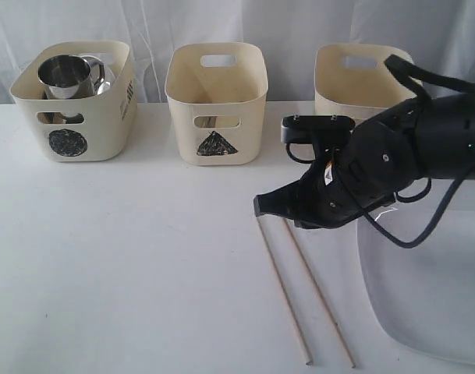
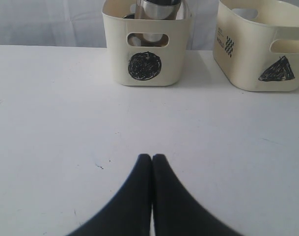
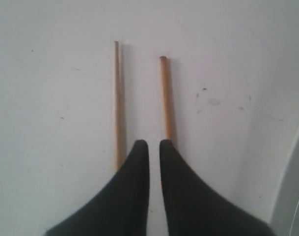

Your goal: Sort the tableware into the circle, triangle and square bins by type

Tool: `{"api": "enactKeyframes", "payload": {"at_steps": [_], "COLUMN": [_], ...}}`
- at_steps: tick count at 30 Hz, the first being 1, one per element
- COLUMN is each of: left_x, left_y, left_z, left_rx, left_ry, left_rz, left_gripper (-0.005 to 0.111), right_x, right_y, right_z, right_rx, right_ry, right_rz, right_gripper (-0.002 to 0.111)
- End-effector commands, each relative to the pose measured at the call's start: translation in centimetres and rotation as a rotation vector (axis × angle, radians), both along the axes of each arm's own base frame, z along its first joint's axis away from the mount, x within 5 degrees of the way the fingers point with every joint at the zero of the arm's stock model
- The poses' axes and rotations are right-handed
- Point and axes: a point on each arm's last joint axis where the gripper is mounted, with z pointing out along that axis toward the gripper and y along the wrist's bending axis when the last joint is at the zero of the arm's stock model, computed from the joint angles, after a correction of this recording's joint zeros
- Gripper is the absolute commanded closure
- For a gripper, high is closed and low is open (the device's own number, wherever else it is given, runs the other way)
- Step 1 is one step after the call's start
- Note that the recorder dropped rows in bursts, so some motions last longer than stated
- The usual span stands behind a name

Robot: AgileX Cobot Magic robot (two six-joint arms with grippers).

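Chopsticks (image 3: 117, 98) are flat on the surface (image 3: 51, 147), right under and just ahead of the right gripper (image 3: 154, 145), long axes in line with where it points. Gripper's barely parted, holding nothing. It's the nearer one by far.

Bright, diffuse light is flooding the table (image 1: 128, 265) — shadows are falling faint and soft. Ahead of the right fingers (image 3: 134, 187) the chopsticks (image 3: 164, 93) are casting thin shadows; the fingers are showing as blurred, featureless black. The mug (image 1: 65, 76) is glinting.
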Motion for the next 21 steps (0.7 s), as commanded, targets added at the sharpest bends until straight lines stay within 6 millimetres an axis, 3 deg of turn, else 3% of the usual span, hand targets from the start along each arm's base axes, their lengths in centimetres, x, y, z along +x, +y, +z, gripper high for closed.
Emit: {"api": "enactKeyframes", "payload": {"at_steps": [1, 4, 15, 21], "left_x": [0.0, 0.0, 0.0, 0.0], "left_y": [0.0, 0.0, 0.0, 0.0], "left_z": [-0.1, -0.1, -0.1, -0.1], "left_rx": [-0.006, -0.006, -0.006, -0.006], "left_ry": [-0.004, -0.004, -0.004, -0.004], "left_rz": [0.005, 0.005, 0.005, 0.005], "left_gripper": [0.107, 0.107, 0.107, 0.107], "right_x": [0.3, 0.3, 0.2, 0.2], "right_y": [-0.4, -0.3, -0.4, -0.4], "right_z": [-0.9, -1.7, -5.3, -6.0], "right_rx": [-0.032, -0.047, -0.11, -0.119], "right_ry": [0.029, 0.055, 0.153, 0.171], "right_rz": [0.003, 0.011, 0.042, 0.048], "right_gripper": [0.083, 0.077, 0.077, 0.077]}}
